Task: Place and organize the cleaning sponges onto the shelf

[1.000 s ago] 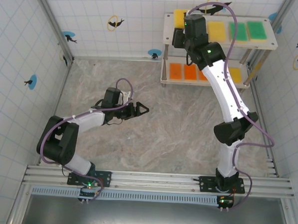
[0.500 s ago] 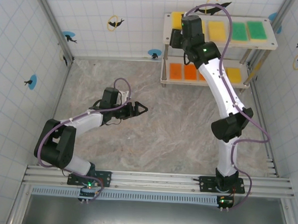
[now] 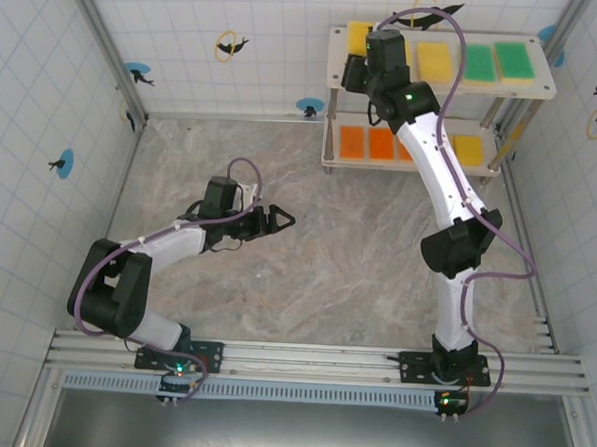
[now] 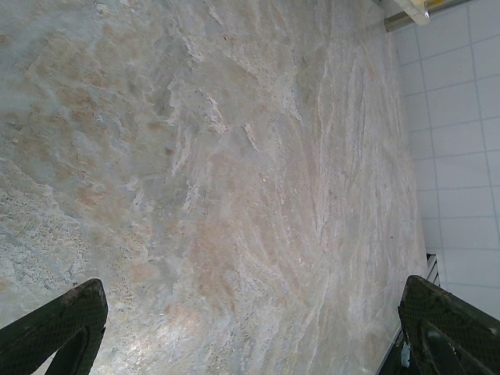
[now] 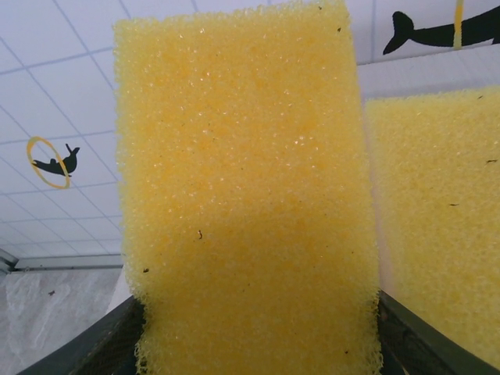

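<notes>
Black left tool [image 4: 250,344] low over marbled desk [image 4: 234,156], jaws spread wide, nothing between them, fingertips [image 4: 55,328] at bottom corners of wrist view. Bare stone straight ahead of that tool; white tiled wall [image 4: 461,156] off to its right, silver shelf leg [image 4: 426,14] far ahead and right. From above, same tool mid-desk, pointing right, well apart from shelf [image 3: 541,91] and every sponge.

Right tool [image 5: 254,348] clamped on yellow sponge [image 5: 246,195]: dark fingers [image 5: 101,351] pressed to both long sides at near end, block standing up out of jaws and hiding most of the view ahead. Just right of held block, second yellow sponge [image 5: 437,211], narrow gap between, not touching as far as visible. Beyond both, back wall [image 5: 62,78] with black whale sticker [image 5: 437,27] up right, yellow ring sticker [image 5: 51,160] left.

From above, right arm stretched to far-right corner, wrist over left end of shelf's top board, held yellow block poking out at that left end past wrist. Resting on board or just above it: cannot tell. Further right of tool on top board: two more yellow sponges, the nearer mostly hidden by tool, then two green sponges [image 3: 477,63], flat in a row, small gaps. Lower board, beneath and nearer than tool: three orange sponges [image 3: 352,141] side by side from left, the third partly hidden, middle of board hidden by arm, lone yellow sponge [image 3: 470,149] at right end.
</notes>
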